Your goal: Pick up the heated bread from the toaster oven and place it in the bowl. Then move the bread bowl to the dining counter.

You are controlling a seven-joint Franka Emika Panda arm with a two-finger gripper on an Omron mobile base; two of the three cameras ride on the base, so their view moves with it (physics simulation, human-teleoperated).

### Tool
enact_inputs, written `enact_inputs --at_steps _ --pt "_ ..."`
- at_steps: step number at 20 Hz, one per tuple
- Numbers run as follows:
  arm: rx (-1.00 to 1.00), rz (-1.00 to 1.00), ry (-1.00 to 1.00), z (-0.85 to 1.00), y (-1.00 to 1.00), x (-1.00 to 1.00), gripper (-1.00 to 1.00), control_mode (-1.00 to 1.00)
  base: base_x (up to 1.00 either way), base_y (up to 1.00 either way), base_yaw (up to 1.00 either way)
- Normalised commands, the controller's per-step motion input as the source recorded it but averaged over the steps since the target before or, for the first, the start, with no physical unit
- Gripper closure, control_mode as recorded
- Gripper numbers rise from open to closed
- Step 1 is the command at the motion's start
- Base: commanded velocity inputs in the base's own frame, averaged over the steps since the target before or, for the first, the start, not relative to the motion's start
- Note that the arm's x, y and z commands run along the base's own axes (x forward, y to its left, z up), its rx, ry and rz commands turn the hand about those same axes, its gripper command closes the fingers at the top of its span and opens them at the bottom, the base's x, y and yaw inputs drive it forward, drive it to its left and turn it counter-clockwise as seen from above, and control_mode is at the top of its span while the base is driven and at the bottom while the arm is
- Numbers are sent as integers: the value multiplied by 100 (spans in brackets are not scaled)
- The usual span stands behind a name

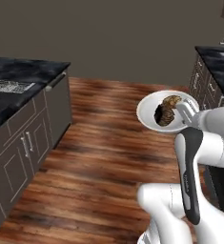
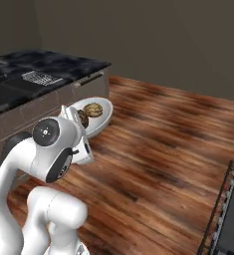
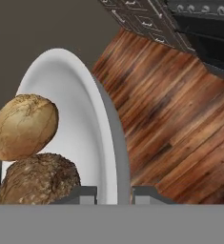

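Nearest the hand camera is the rim of the bowl (image 3: 101,124), caught edge-on between the two dark tips of the gripper (image 3: 114,194). One tip sits inside the rim and one outside, close together with the thin white wall between them, so the gripper is pinched shut on the bowl's edge.

The bowl is held up over the wooden floor (image 1: 99,157), clear of any support. Inside it, touching each other, lie the heated bread (image 3: 24,127), golden-tan, and a darker brown lump (image 3: 37,181) nearer the gripper. From the left base camera the bowl (image 1: 149,107) hangs just ahead of the white forearm, and the bread (image 1: 172,100) lies toward its far side.

The dining counter (image 1: 15,76), which serves as the table here, stands well to the left of the bowl in that view, across open floor, so the carry is not finished.

The main risk, as I judge it, is the grip: a hold on one edge leaves the bowl free to pivot. The bowl looks tilted, and a jolt from the base or a quick swing could roll the bread out.
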Motion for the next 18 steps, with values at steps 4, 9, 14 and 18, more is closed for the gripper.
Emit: enact_inputs --at_steps 4,9,14,18 --pt "0 0 0 0 0 0 100 100 75 51 61" --pt "0 0 0 0 0 0 100 100 100 9 44" --pt "0 0 0 0 0 0 100 100 100 -7 58" --pt "0 0 0 0 0 0 100 100 100 -93 43"
